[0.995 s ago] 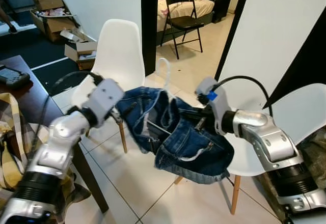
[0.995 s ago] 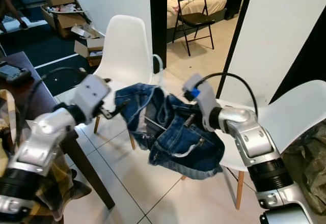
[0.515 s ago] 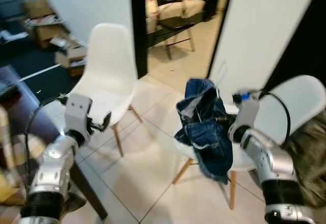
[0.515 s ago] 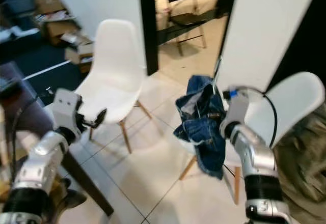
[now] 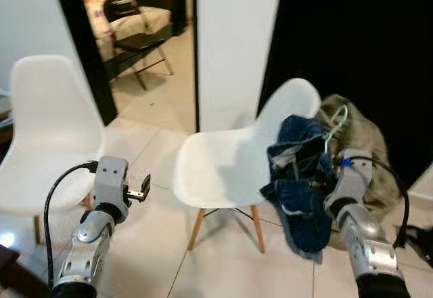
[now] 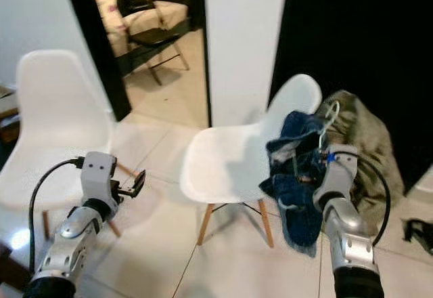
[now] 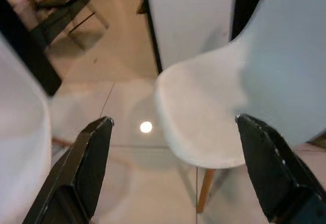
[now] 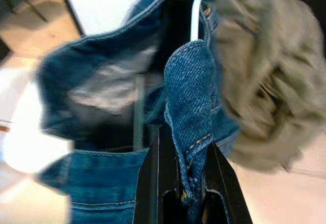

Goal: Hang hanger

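Right gripper (image 8: 186, 183): fingers pressed together on a fold of the blue denim garment (image 5: 298, 176), held up at about 3 o'clock in the head views, beside the back edge of the nearer white chair (image 5: 223, 169)
Hanger (image 5: 336, 123): white, its hook rising out of the top of the denim at about 2 o'clock; the hook hangs free, caught on nothing; the rest of it is buried in the cloth
Denim garment: bunched, hanging from the right gripper down past the chair's seat edge, its lower hem above the tiled floor (image 5: 155, 244)
Left gripper (image 7: 173, 168): fingers spread wide with nothing between them, held low at about 8 o'clock, pointing toward the nearer white chair and well apart from it
Nearer white chair: centre of view on wooden legs, seat bare; open floor lies between its front edge and the left gripper
Second white chair (image 5: 47, 135): at 9 o'clock, behind the left arm
Olive cloth (image 5: 358, 142): heaped just behind the denim at about 3 o'clock, against the dark panel (image 5: 352, 47)
White wall panel (image 5: 230, 40): at 12 o'clock, its left edge bordering a doorway
Doorway: at 11 o'clock, opening onto a room with a black folding chair (image 5: 132, 37)
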Controlling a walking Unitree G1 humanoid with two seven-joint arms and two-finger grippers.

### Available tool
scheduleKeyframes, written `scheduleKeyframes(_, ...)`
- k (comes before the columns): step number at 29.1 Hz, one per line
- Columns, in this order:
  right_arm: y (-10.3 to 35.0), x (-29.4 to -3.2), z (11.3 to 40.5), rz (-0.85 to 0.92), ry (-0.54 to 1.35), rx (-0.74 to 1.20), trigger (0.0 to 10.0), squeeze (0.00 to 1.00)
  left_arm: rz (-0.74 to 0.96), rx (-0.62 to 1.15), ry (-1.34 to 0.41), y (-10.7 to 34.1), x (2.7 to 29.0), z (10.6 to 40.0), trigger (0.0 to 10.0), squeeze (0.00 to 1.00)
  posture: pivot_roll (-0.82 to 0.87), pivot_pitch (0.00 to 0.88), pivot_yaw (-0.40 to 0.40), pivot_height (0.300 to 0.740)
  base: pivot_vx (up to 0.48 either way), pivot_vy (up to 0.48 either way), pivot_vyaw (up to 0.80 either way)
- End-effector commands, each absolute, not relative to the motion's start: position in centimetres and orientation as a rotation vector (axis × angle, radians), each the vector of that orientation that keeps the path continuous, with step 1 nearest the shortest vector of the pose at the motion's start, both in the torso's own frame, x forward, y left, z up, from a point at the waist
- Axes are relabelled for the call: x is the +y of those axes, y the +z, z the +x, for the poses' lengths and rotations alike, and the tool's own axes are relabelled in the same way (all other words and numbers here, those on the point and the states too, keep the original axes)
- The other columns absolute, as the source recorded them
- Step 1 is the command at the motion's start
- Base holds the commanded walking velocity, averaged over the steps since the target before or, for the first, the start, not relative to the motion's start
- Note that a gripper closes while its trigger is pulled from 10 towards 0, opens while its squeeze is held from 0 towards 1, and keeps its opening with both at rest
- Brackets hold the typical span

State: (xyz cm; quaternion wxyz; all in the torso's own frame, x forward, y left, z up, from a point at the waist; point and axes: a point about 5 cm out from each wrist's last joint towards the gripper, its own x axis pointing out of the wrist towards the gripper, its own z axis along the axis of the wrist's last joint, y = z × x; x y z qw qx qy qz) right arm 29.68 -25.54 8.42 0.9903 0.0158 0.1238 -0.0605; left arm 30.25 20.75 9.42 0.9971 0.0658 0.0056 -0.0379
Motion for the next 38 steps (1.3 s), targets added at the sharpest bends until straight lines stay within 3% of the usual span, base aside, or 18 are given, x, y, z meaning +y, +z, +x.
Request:
scheduleKeyframes(1, 9.2, -25.6, 29.4, -0.005, -0.148, 0.195, 10.0, 0.0, 0.156, 0.037, -0.07, 8.8, 21.5, 29.4, 10.0, 0.0, -0.02, 0.024, 0.026, 0.74, 0.0, 0.0, -0.76)
scheduleKeyframes(15, 7.9, -23.7, 23.2, -0.087, -0.17, 0.182, 10.0, 0.0, 0.1, 0.069, -0.057, 7.0, 19.0, 22.4, 10.0, 0.0, -0.03, 0.058, 0.025, 0.74, 0.0, 0.0, -0.76)
scheduleKeyframes(20, 8.1, -23.3, 23.5, -0.12, -0.166, 0.171, 10.0, 0.0, 0.087, 0.031, 0.039, 7.6, 19.5, 23.9, 10.0, 0.0, -0.03, 0.068, 0.016, 0.74, 0.0, 0.0, -0.77)
scheduleKeyframes(38, 8.2, -23.4, 23.6, -0.108, -0.17, 0.182, 10.0, 0.0, -0.068, 0.019, 0.101, 8.0, 20.1, 23.6, 10.0, 0.0, -0.03, 0.065, -0.025, 0.74, 0.0, 0.0, -0.77)
